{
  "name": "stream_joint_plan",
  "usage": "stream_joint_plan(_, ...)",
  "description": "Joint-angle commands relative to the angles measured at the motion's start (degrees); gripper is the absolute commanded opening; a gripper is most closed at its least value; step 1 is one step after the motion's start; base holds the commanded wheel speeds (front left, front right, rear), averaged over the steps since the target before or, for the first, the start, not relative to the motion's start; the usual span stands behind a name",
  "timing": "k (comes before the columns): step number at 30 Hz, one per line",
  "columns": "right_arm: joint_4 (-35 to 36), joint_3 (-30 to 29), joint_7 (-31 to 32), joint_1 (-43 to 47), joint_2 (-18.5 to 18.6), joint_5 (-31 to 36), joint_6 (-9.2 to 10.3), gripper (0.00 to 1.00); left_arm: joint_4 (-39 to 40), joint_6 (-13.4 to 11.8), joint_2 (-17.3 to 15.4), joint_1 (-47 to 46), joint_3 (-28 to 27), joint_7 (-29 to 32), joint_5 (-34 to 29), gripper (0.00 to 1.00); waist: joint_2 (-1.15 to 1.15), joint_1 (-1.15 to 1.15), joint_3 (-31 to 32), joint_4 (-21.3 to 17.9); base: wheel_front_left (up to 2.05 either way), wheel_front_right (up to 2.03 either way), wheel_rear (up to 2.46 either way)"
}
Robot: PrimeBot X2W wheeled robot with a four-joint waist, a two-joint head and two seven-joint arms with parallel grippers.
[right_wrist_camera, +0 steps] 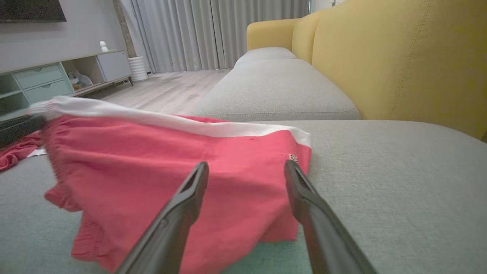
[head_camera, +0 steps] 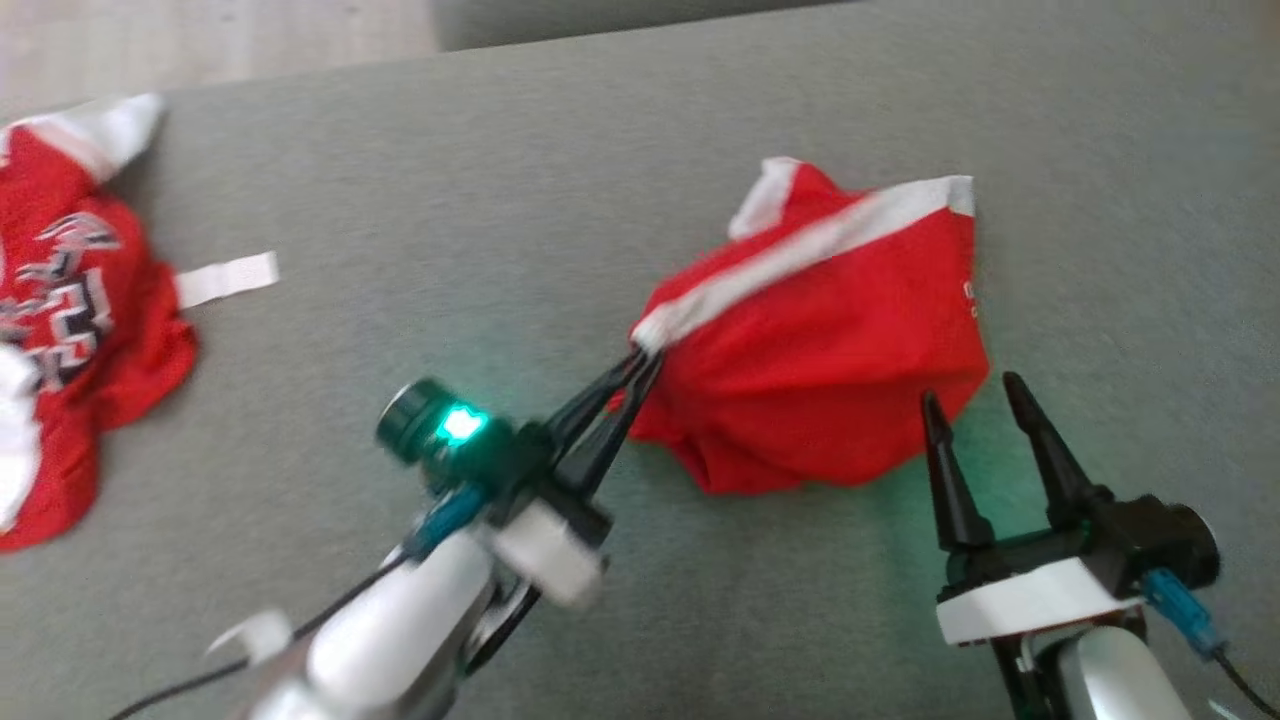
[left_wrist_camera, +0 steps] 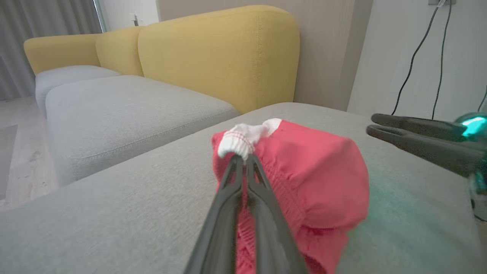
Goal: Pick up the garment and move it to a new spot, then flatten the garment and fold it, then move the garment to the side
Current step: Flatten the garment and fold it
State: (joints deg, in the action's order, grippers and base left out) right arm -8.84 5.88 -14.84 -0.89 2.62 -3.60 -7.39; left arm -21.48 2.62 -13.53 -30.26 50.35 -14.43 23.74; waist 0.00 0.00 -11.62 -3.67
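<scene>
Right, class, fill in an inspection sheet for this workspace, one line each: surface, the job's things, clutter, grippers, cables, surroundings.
Surface: grey cushion, flat fabric top.
Job's things: red garment with white trim, bunched on the cushion.
Clutter: second red garment, printed, at the cushion's left; white strip beside it.
Grippers: left gripper shut on the garment's white-trimmed corner; right gripper open at the garment's near edge, contact unclear.
Cables: black cables hanging down the wall; blue-plugged lead at the right wrist.
Surroundings: yellow sofa back, grey curtains, wooden floor.
</scene>
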Motion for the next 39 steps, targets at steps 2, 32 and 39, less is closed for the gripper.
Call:
stream_joint_plan(2,2.26,0.24,-0.16,-0.08,0.26,-0.16,-0.1,1.0,7.12,0.53,-3.77,0.71,-2.18,0.65,0.97,0.0,0.0,0.0,1.18,3.85,0.0,0.0,0.0)
stream_joint_plan(32,-10.69,21.45,-0.16,-17.28,22.76,-36.31,-0.1,1.0,19.84,-3.73,-25.29,5.75,-9.02,10.02,3.03,0.0,0.0,0.0,-3.81,16.75,0.0,0.0,0.0)
stream_joint_plan(39,-11.83,26.14,-0.16,-19.5,23.24,-38.78,-0.1,0.89,19.16,-3.91,-24.95,5.57,-8.71,9.44,2.96,0.0,0.0,0.0,-4.05,16.83,0.0,0.0,0.0)
